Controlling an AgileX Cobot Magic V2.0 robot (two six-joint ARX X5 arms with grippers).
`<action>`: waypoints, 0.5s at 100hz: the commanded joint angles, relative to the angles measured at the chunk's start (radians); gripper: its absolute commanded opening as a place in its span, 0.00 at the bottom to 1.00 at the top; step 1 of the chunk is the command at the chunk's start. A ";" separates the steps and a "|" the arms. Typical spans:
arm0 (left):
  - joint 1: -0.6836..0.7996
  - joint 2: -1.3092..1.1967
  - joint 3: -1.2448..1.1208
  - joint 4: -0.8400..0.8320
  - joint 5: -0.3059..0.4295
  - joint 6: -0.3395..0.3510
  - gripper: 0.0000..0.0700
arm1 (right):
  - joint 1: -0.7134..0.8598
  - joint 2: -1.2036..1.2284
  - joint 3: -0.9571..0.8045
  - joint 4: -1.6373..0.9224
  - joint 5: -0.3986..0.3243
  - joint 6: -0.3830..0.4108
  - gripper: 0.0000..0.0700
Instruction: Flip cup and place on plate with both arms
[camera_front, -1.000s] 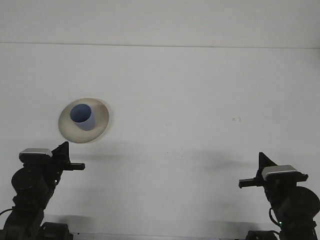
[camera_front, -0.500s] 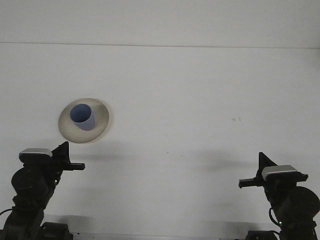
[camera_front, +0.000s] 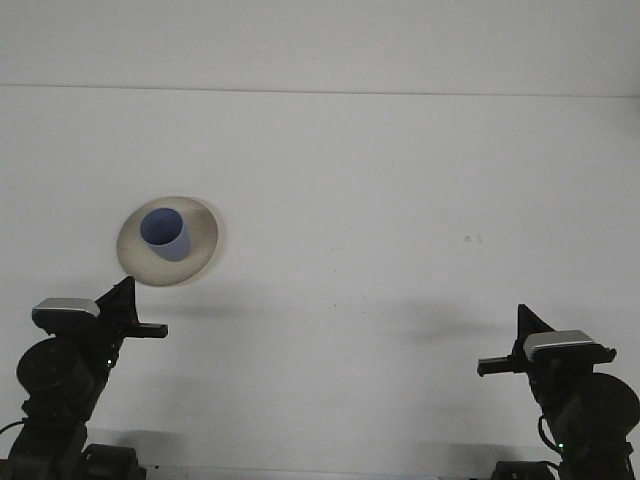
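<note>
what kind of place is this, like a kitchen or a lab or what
Most likely a robot test bench or lab, not a kitchen. A bare white table holds only a blue cup standing on a beige plate, with two black robot arms, left gripper and right gripper, waiting at the near edge.

Pretty bare setup here — a plain white table (camera_front: 400, 200) fills nearly the whole front view, matte and evenly lit. Its far edge runs as a thin straight line across the top, and beyond that is a pale grey-white wall (camera_front: 320, 40) with nothing on it. Soft shadows pool on the tabletop toward the near edge — and there's a tiny dark speck (camera_front: 472, 239) on the right side.
</note>
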 joint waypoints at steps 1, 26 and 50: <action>-0.003 -0.035 -0.024 0.043 0.005 -0.001 0.02 | 0.001 -0.002 0.009 0.010 0.000 0.011 0.00; -0.003 -0.226 -0.193 0.174 0.017 0.011 0.02 | 0.001 -0.002 0.009 0.010 0.000 0.011 0.00; -0.002 -0.377 -0.342 0.180 0.098 0.066 0.02 | 0.001 -0.002 0.009 0.010 0.000 0.010 0.00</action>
